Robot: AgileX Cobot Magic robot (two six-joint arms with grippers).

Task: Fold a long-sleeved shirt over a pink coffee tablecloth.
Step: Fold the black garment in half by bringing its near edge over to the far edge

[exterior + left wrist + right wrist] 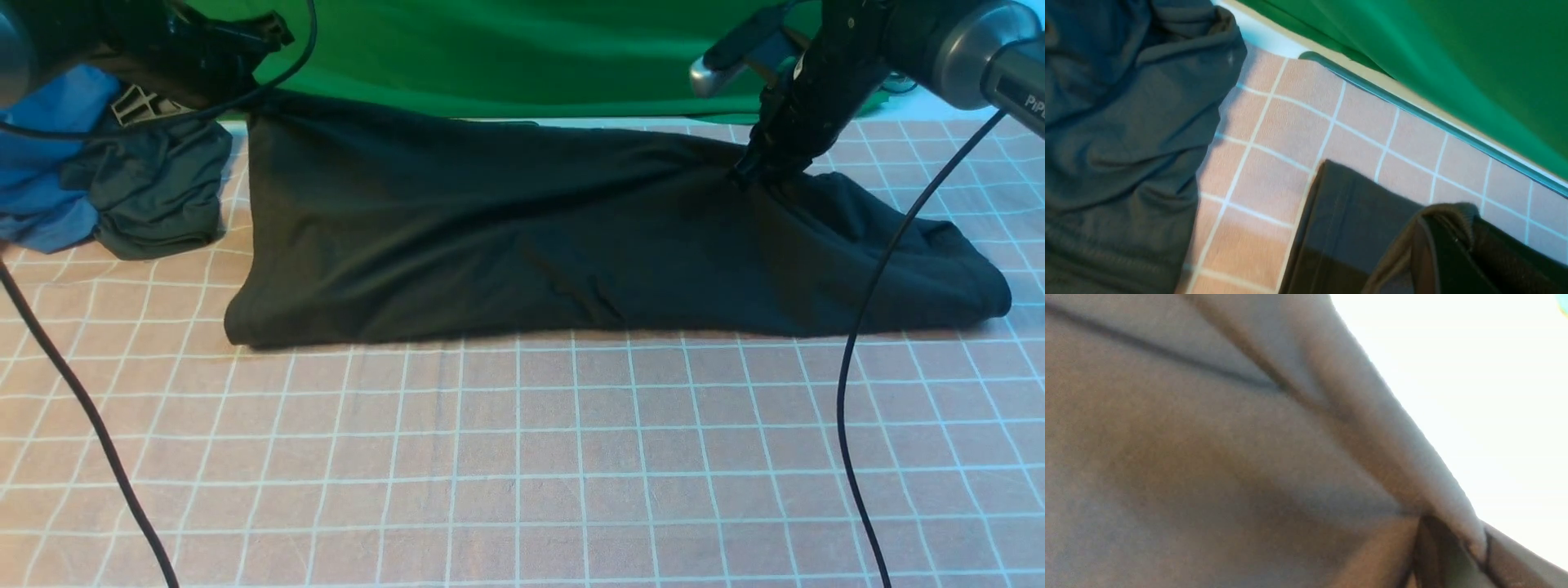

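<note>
The long-sleeved shirt is stretched out across the far half of the pink coffee tablecloth, near its back edge. The left gripper is clamped on the shirt's far-left corner. The right gripper pinches a raised fold toward the right edge.

Over at the far left we've got a crumpled dark grey-green fabric garment slumped right up against a rumpled blue cloth garment, plus a plain green fabric backdrop hanging along the back.
</note>
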